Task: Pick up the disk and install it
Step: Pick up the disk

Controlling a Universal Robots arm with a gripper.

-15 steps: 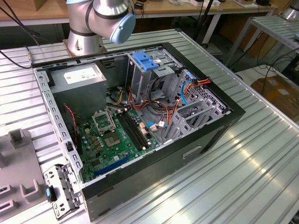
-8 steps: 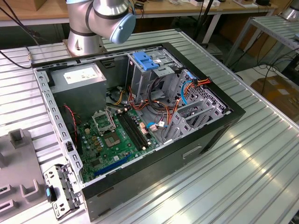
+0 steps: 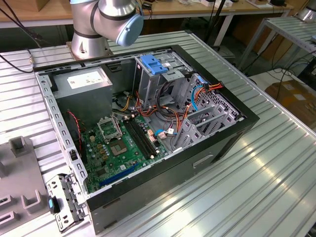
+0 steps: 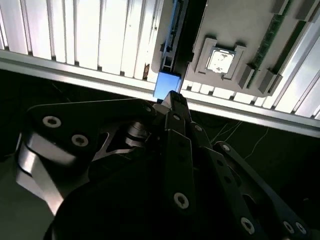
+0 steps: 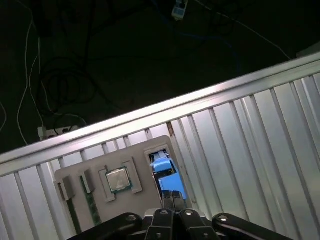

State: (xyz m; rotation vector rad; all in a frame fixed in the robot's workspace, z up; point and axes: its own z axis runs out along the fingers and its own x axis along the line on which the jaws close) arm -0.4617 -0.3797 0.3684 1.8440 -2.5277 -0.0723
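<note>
on edge in the grey holder (image 4: 250,30), the disk (image 4: 165,82), thin, dark, blue-ended; end effector (image 4: 173,96) narrow at that end.

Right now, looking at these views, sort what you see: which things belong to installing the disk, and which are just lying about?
Belong to the job: disk, gripper, open computer case.
Just lying about: processor chip and memory stick, both in the grey holder.
</note>
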